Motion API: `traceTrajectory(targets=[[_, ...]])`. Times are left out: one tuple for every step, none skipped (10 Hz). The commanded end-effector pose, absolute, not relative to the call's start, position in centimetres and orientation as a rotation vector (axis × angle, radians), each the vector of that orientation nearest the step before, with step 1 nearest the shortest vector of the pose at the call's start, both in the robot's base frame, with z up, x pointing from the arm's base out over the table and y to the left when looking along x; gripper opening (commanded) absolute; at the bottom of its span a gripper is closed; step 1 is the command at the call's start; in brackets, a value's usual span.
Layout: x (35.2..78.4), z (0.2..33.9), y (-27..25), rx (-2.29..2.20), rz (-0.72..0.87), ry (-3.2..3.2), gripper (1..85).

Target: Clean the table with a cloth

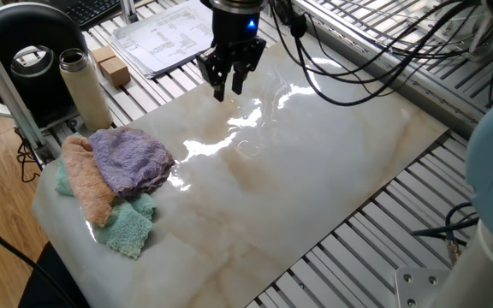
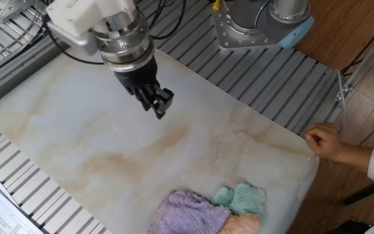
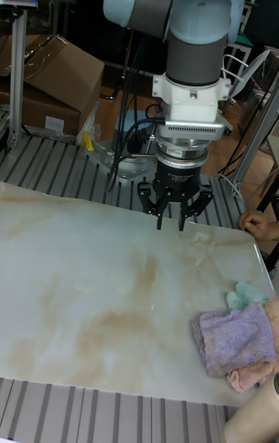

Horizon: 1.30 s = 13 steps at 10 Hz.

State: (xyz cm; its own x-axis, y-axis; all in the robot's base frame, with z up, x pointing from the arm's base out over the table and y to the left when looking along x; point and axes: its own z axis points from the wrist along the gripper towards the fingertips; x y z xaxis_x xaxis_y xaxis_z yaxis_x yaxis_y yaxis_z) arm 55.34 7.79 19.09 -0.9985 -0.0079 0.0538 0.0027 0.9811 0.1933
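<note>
The cream marble table (image 1: 332, 162) (image 2: 76, 130) (image 3: 70, 272) fills each view. The lavender cloth (image 1: 130, 160) (image 2: 184, 213) (image 3: 236, 338) lies bunched at one end of the slab, on top of a peach cloth (image 1: 88, 181) and a teal cloth (image 1: 127, 227). My gripper (image 1: 227, 87) (image 2: 160, 106) (image 3: 170, 223) hangs above the bare marble near the far edge, well apart from the cloths. Its fingers point down, are spread open and hold nothing.
A beige flask (image 1: 84, 85), small cardboard boxes (image 1: 109, 67), printed sheets (image 1: 169, 34) and a black round device (image 1: 32, 51) stand beyond the cloth end. A person's hand (image 2: 323, 141) (image 3: 254, 222) rests at the table's edge. Cables (image 1: 375, 51) hang behind the arm.
</note>
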Motion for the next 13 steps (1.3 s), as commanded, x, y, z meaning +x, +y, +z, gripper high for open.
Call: traceTrajectory(targets=[[55.8, 19.3, 8.1, 0.063, -0.306, -3.078, 47.7], [56.6, 18.7, 8.7, 0.029, -0.295, -3.096, 49.3], [58.1, 17.4, 10.7, -0.021, -0.281, -3.112, 49.7], [60.0, 16.0, 12.7, -0.072, -0.289, -3.114, 49.7], [61.9, 15.4, 13.5, -0.074, -0.298, -3.130, 49.7], [62.4, 15.5, 13.3, -0.041, -0.296, -3.132, 48.0], [62.1, 15.5, 13.3, -0.001, -0.297, -3.126, 47.0], [61.8, 15.5, 13.4, 0.029, -0.301, -3.116, 47.0], [61.7, 15.5, 13.4, 0.028, -0.303, -3.109, 46.7], [61.7, 15.5, 13.9, -0.001, -0.334, -3.106, 47.0], [62.4, 14.9, 14.5, -0.016, -0.327, -3.114, 47.7], [64.0, 13.5, 16.0, -0.064, -0.336, -3.122, 48.7], [65.5, 12.2, 17.5, -0.101, -0.355, -3.134, 48.7]])
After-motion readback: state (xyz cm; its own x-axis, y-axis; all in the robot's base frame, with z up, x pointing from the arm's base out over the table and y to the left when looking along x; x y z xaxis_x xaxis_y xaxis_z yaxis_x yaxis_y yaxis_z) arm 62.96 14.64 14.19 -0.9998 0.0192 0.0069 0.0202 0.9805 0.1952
